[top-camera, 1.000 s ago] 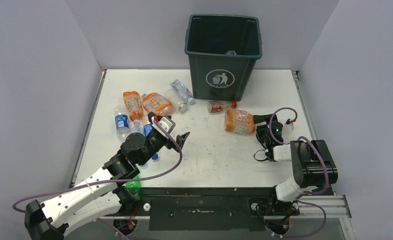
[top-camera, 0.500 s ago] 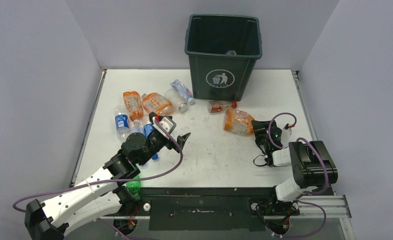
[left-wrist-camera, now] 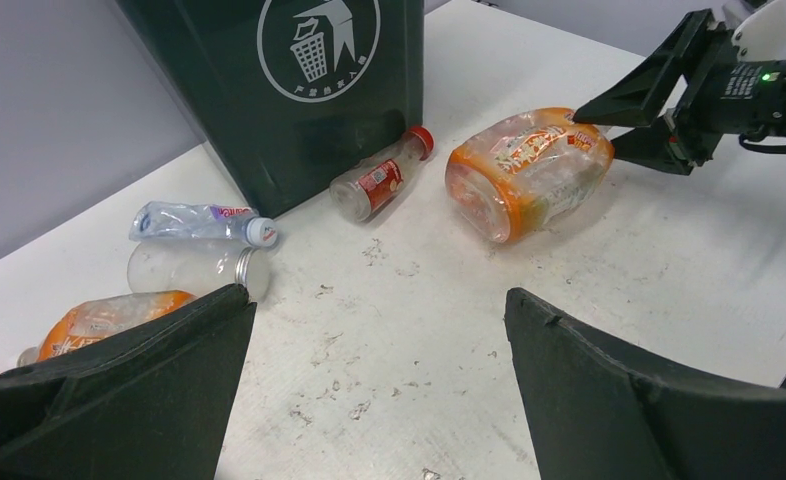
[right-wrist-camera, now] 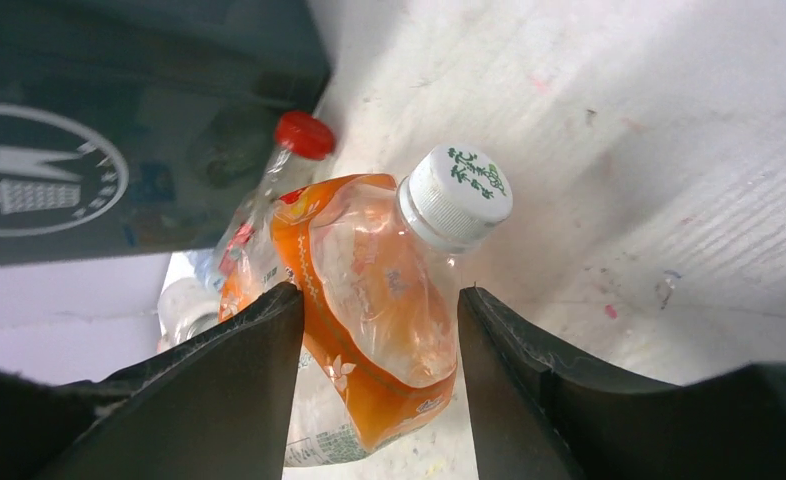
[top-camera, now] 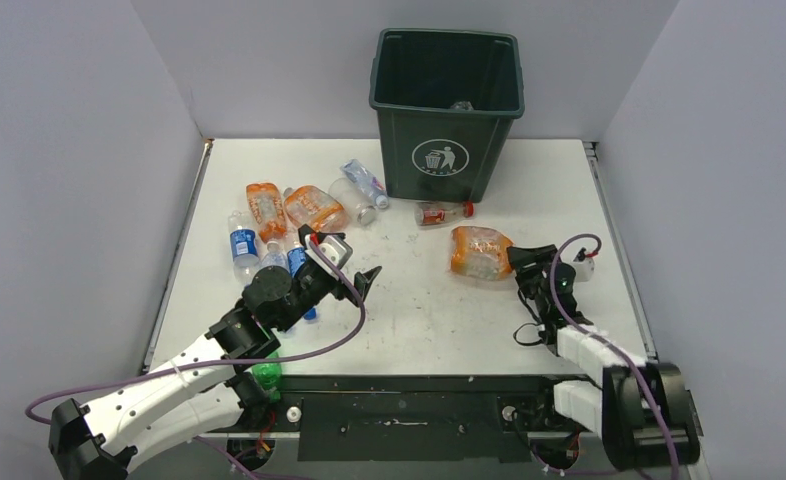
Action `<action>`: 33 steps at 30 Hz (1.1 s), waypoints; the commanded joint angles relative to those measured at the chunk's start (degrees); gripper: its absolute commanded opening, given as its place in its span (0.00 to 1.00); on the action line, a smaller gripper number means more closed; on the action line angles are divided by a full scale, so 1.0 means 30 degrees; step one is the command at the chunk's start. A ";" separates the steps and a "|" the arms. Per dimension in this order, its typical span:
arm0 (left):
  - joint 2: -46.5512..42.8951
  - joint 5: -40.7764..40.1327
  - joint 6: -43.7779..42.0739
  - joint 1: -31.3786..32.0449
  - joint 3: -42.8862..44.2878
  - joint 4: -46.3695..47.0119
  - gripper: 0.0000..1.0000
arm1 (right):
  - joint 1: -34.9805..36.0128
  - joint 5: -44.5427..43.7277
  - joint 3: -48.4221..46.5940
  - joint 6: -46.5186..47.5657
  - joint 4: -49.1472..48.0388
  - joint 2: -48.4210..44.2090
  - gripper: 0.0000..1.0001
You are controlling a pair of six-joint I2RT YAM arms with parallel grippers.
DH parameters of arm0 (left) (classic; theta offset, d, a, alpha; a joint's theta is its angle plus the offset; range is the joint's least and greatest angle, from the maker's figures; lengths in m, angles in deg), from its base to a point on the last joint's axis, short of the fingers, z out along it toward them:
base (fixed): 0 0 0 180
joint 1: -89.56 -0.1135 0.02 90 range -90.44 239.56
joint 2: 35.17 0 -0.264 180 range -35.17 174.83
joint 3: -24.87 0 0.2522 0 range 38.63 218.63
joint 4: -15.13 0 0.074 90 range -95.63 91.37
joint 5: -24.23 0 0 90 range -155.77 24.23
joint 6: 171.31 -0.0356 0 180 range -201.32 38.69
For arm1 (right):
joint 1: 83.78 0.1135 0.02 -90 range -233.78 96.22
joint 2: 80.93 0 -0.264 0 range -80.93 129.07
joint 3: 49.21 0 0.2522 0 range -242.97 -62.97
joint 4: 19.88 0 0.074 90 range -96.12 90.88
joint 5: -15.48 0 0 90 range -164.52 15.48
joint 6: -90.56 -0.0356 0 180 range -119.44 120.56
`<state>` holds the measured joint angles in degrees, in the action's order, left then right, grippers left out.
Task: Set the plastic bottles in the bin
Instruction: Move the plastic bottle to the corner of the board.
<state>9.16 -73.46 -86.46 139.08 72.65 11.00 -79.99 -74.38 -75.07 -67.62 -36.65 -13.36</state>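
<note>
A white table [top-camera: 419, 320] fills the middle of the top view, grey walls around it; the dark green bin [top-camera: 447, 110] stands upright at top centre, its white logo facing the arms, something clear lying inside it. The left arm [top-camera: 169, 385] reaches up from the lower left; its gripper [top-camera: 364, 283] is spread wide over bare table, holding nothing. The right arm [top-camera: 594, 350] reaches in from the lower right; its gripper [right-wrist-camera: 379, 400] straddles the capped end of an orange bottle [top-camera: 480, 251] lying right of centre; the fingers [right-wrist-camera: 239, 390] sit against its sides, but whether they squeeze cannot be told. More bottles [top-camera: 299, 215] lie scattered left of centre; a red-capped bottle [top-camera: 441, 212] lies at the bin's foot; a green bottle [top-camera: 265, 376] lies at the bottom left.
</note>
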 commanded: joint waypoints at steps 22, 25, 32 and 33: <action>0.4774 0.8958 0.5020 -0.0662 0.4672 -0.2971 0.96 | 0.9704 0.5603 -0.8599 1.4476 1.6341 -0.0814 0.24; 0.4698 0.9144 0.4874 -0.0670 0.4533 -0.3011 0.96 | 0.9747 0.5615 -0.8722 1.4791 1.5916 0.0712 0.25; 0.4196 0.7581 0.4198 -0.0574 0.3993 -0.2888 0.96 | 0.9785 0.4293 -0.8760 1.3345 1.5520 0.0494 0.77; 0.4171 0.7374 0.4179 -0.0562 0.3983 -0.2913 0.96 | 0.9781 0.3971 -0.8707 1.3121 1.5680 -0.0021 0.83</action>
<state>23.57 -49.33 -73.17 137.39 83.69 1.29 -50.77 -58.10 -100.29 -26.66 9.73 -8.86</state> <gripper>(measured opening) 0.960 0.726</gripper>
